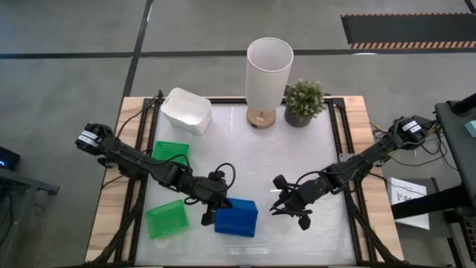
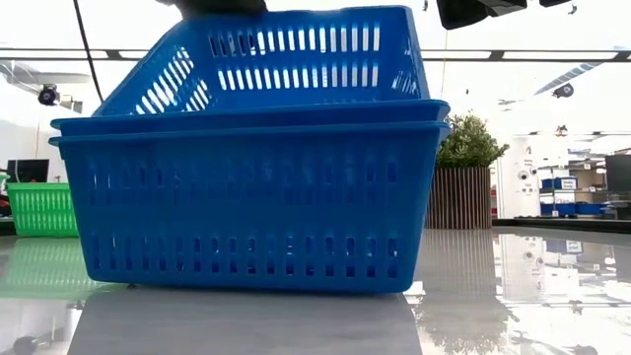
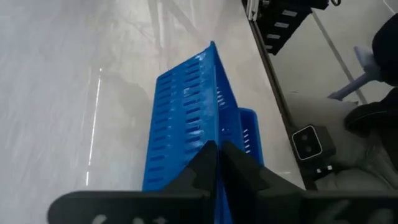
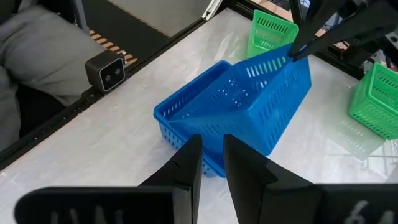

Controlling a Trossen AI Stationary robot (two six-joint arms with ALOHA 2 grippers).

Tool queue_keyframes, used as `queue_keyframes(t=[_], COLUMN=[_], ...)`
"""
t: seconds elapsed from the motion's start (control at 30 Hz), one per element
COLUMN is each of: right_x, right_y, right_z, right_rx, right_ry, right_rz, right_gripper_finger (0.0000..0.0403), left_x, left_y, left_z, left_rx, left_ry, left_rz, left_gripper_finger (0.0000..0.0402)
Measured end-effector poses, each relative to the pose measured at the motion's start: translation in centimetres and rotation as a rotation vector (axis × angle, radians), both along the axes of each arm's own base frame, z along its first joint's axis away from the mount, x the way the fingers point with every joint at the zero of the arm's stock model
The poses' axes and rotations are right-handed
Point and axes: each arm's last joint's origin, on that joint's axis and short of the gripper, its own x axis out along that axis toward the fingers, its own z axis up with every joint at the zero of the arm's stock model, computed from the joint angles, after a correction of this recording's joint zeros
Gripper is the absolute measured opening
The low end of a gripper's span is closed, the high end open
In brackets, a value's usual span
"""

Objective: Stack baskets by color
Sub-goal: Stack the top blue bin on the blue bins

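Two blue baskets sit near the table's front edge. The upper one (image 2: 296, 49) is tilted inside the lower one (image 2: 246, 207), which stands flat on the table. My left gripper (image 1: 210, 216) is at the blue baskets' left side, shut on the upper one. My right gripper (image 1: 294, 210) hovers to the right of them, narrowly open, with nothing between its fingers (image 4: 193, 162). Two green baskets (image 1: 171, 151) (image 1: 167, 219) rest on the table at the left. The white baskets (image 1: 186, 110) stand nested at the far left. My left gripper pinches the upper blue basket's rim (image 3: 214, 127) between its two fingers, at the raised side (image 4: 292, 53). The fingers slant down from the table's left. That side is lifted, so the basket sits tilted, its opposite end (image 4: 186, 109) down inside the lower blue basket.
A tall white cylinder lamp (image 1: 268, 74) and a potted plant (image 1: 303, 100) stand at the far edge. Bare tabletop lies in the middle, between the arms (image 1: 253, 164). Beyond the table's near edge a small camera box (image 4: 106, 71) and a seated person's clothing (image 4: 31, 56) show.
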Motion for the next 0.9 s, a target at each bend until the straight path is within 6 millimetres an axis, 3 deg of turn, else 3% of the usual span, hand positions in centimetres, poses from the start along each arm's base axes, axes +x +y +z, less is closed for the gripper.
queue_keyframes(t=[0.13, 0.5, 0.9], right_x=[0.0, 0.0, 0.0], right_y=[0.0, 0.0, 0.0], right_z=[0.0, 0.0, 0.0], right_rx=[0.0, 0.0, 0.0], right_ry=[0.0, 0.0, 0.001], right_rz=[0.0, 0.0, 0.0], right_gripper_finger=[0.0057, 0.0057, 0.0057], left_x=[0.0, 0.5, 1.4], left_y=[0.0, -0.2, -1.0], left_z=[0.1, -1.0, -3.9], left_rx=[0.034, 0.266, 0.314], left_ry=[-0.015, -0.066, 0.013], left_rz=[-0.025, -0.067, -0.109], left_gripper_finger=[0.0027, 0.016, 0.0175])
